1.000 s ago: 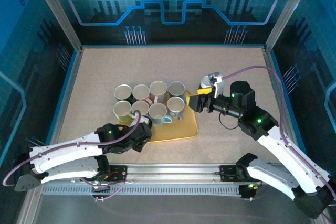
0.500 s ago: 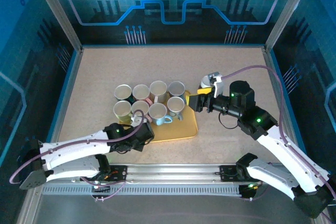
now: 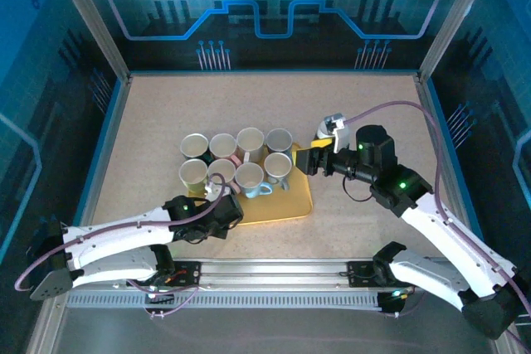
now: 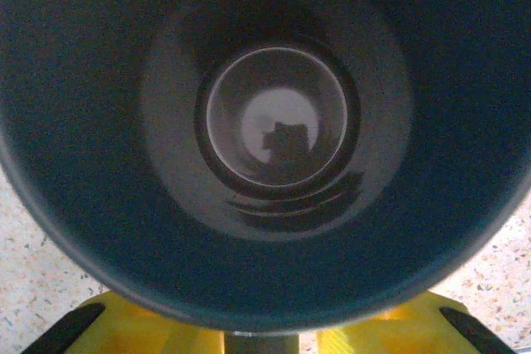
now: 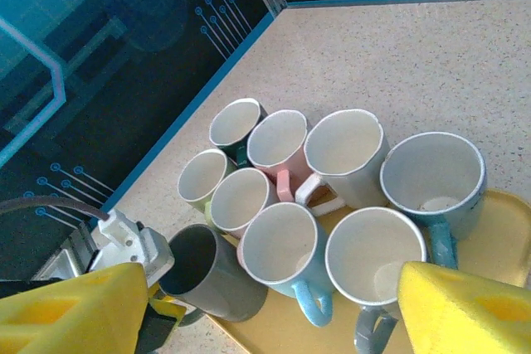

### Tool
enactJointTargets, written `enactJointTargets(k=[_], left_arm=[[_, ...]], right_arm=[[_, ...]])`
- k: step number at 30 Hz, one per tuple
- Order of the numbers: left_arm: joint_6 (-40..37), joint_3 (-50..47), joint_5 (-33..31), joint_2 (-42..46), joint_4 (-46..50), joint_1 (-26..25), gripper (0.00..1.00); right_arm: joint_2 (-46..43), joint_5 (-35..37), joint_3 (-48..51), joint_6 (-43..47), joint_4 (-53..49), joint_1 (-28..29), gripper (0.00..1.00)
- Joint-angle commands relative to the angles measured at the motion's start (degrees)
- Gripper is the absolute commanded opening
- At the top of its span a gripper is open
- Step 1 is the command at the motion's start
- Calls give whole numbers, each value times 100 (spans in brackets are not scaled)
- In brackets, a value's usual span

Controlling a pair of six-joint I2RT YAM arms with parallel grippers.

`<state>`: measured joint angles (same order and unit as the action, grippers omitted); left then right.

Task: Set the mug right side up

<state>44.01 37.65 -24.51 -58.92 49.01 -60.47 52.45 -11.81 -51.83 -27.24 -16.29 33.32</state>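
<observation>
A dark grey mug (image 5: 207,275) stands tilted at the near left corner of the yellow tray (image 5: 283,326), its mouth turned toward my left gripper (image 3: 222,196). The left wrist view looks straight into that mug (image 4: 282,122), down to its glossy bottom. My left gripper's yellow fingertips (image 4: 124,329) sit just under the rim, with a dark part between them; how tightly they close is hidden. My right gripper (image 5: 274,308) hovers open over the tray's right side (image 3: 309,159), holding nothing.
Several pale mugs (image 3: 241,159) stand upright and tightly packed on the tray (image 3: 286,201) and on the table just beyond its far left edge. A blue-handled mug (image 5: 286,259) touches the dark one. Open tabletop (image 3: 166,105) surrounds the tray.
My left wrist has sunk a little at the tray's corner. The right gripper has edged slightly left and stays open.
</observation>
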Motion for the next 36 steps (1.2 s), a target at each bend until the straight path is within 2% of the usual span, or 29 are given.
enactJointTargets(k=[1, 9, 14, 18, 23, 25, 28, 31, 33, 36], left_arm=[[170, -62, 0, 167, 108, 17, 38], [429, 111, 199, 367, 344, 7, 46], [461, 516, 285, 923, 806, -9, 49], [-67, 1135, 392, 1148, 1212, -9, 50], [-1039, 2076, 398, 959, 1448, 147, 51], [-1483, 2317, 768, 821, 1289, 532, 51], [-2005, 2367, 1829, 726, 721, 1393, 51], [-2247, 2296, 2717, 558, 113, 2159, 51], [-2265, 2220, 3066, 439, -251, 2392, 51], [-2261, 2021, 3502, 554, -899, 2416, 51]], right_arm=[[-14, 132, -246, 233, -166, 17, 81], [75, 85, -509, 544, -502, 17, 84], [337, 253, -837, 905, -1065, 17, 84], [656, 335, -1132, 1261, -1420, 42, 85], [1072, 562, -1463, 1438, -1549, 113, 86], [1231, 610, -1615, 1515, -1602, 113, 86], [1372, 754, -1684, 1804, -1522, 109, 85], [1695, 1203, -1927, 2189, -1781, 29, 86], [1993, 1703, -2120, 2596, -1962, 18, 86], [2584, 2314, -2536, 3077, -2318, -186, 89]])
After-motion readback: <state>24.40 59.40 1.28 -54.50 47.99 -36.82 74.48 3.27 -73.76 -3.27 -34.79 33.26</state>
